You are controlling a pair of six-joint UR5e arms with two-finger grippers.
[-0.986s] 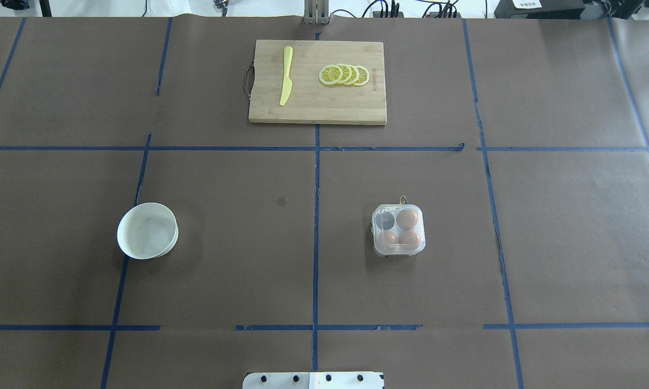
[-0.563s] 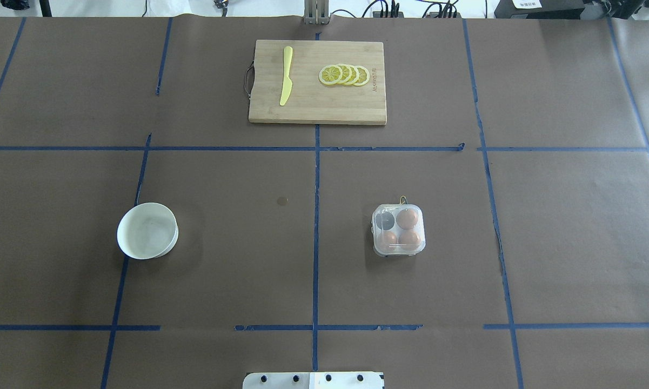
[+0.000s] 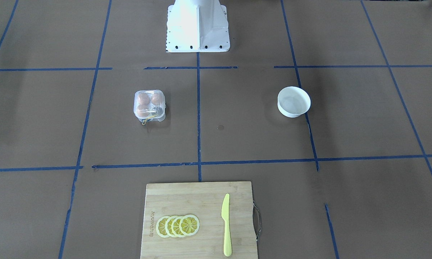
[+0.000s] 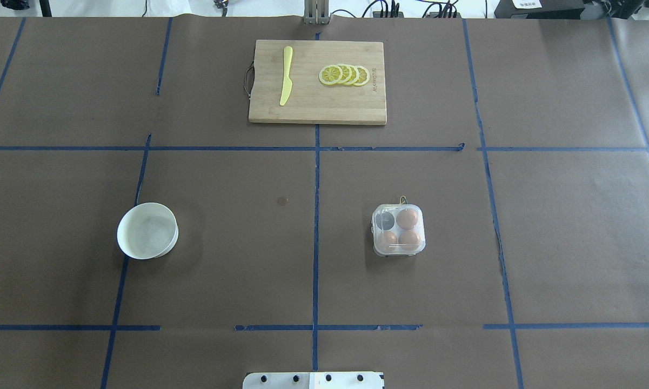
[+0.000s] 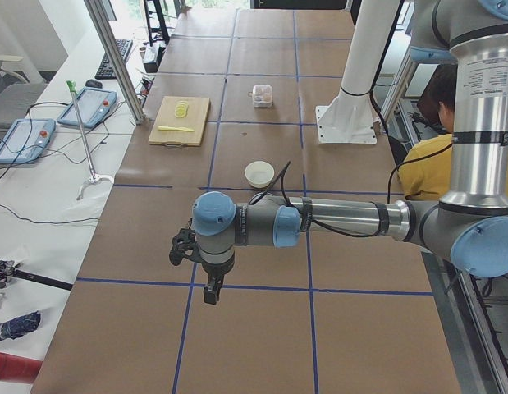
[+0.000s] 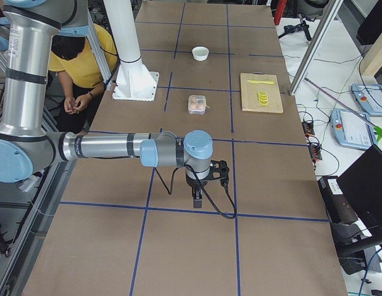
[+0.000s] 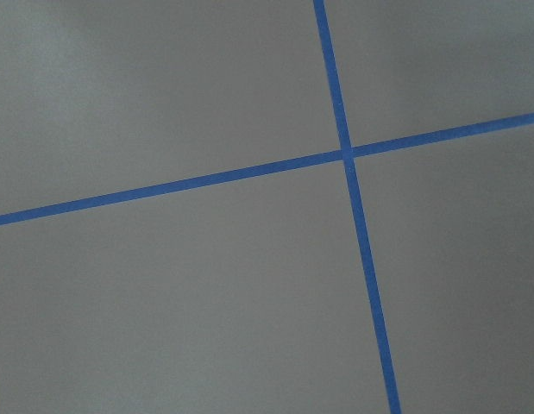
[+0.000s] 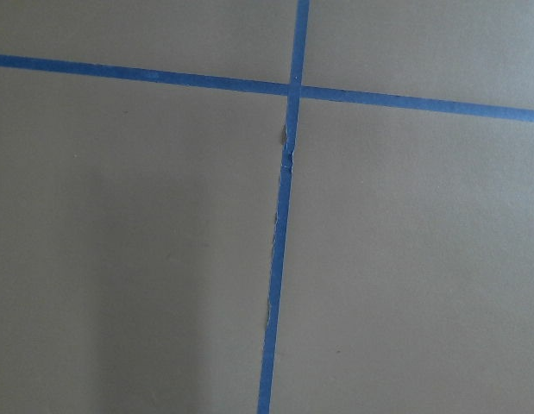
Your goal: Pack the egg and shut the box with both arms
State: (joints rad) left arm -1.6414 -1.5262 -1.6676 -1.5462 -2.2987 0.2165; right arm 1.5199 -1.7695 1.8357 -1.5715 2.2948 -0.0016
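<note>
The box (image 4: 399,229) is a small clear carton on the table's right half; it also shows in the front view (image 3: 149,105). It holds three orange-brown eggs, one at the far right (image 4: 407,218) and two in the near cells; the far left cell is empty. Its clear lid seems to lie over the cells. My left gripper (image 5: 211,287) shows only in the left side view, far off over bare table. My right gripper (image 6: 198,197) shows only in the right side view, likewise far from the box. I cannot tell whether either is open or shut.
An empty white bowl (image 4: 147,230) stands on the left half. A wooden cutting board (image 4: 318,108) at the far edge bears a yellow knife (image 4: 286,75) and lemon slices (image 4: 344,74). Both wrist views show only brown paper and blue tape.
</note>
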